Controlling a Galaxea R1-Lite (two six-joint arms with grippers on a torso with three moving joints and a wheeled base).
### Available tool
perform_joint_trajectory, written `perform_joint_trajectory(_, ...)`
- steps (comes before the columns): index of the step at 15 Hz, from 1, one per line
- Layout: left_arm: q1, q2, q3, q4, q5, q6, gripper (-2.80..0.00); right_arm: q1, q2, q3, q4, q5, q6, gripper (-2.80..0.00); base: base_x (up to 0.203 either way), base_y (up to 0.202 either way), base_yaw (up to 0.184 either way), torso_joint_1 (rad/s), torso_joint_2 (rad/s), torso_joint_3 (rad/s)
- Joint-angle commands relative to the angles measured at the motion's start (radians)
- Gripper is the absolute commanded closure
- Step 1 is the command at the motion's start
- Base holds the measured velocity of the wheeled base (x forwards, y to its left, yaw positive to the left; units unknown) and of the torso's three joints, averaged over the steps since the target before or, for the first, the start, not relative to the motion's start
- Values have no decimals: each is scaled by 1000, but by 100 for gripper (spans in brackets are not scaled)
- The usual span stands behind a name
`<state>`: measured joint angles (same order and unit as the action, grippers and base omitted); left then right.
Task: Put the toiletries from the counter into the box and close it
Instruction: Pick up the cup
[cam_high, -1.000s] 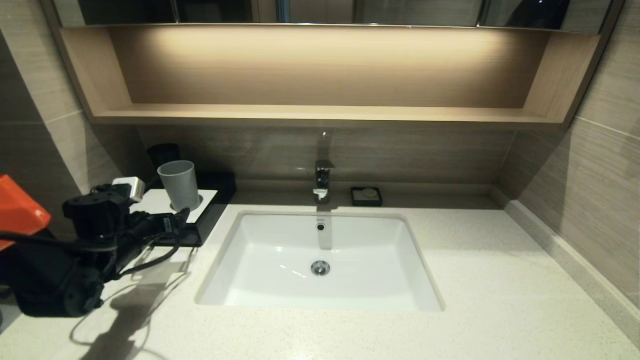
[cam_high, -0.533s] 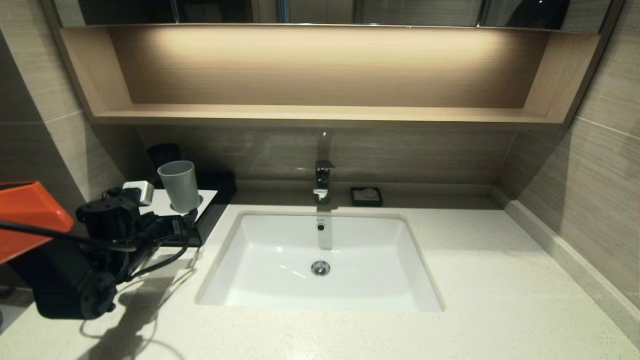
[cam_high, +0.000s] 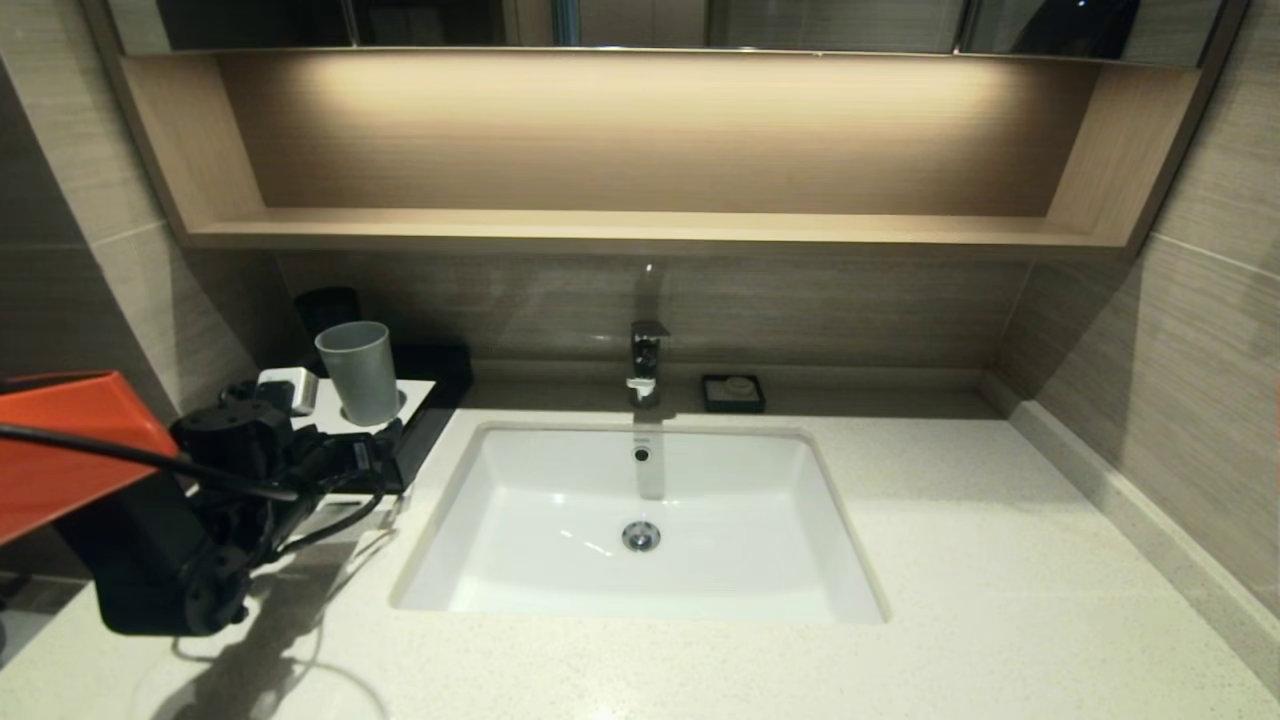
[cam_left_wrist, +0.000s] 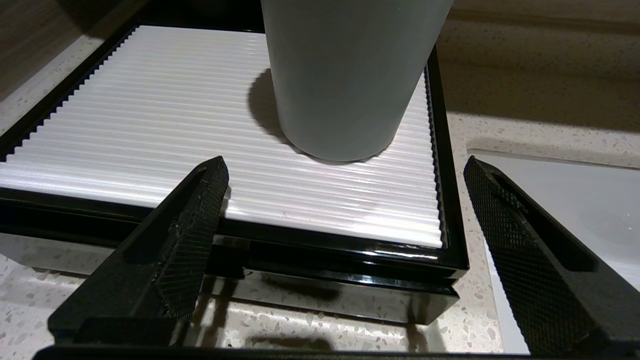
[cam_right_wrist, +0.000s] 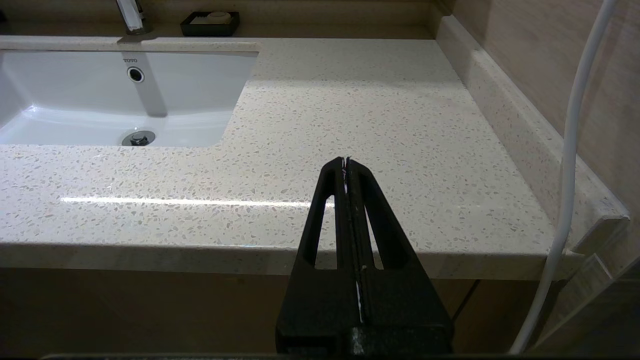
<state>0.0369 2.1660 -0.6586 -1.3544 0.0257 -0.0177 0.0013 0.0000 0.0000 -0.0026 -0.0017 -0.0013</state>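
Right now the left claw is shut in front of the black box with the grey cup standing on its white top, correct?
Not quite: the left claw is open, as the left wrist view shows. It does face the black box, and the grey cup stands on its white top.

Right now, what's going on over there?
Left gripper open at the box front. Right gripper shut, parked off the counter. Cup on box. Soap in a dish behind the sink.
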Motion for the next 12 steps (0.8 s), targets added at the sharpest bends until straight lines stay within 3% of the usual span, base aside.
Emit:
perform_joint_trajectory(1, 0, 18, -15, -12, 0, -1, -280, 0, -2, 2, 0, 0, 0, 0, 0, 0, 0, 0, 0, 0)
perform_joint_trajectory(12, 0, 58, -95, -14, 0, 0, -280, 0, -2, 2, 0, 0, 0, 0, 0, 0, 0, 0, 0, 0)
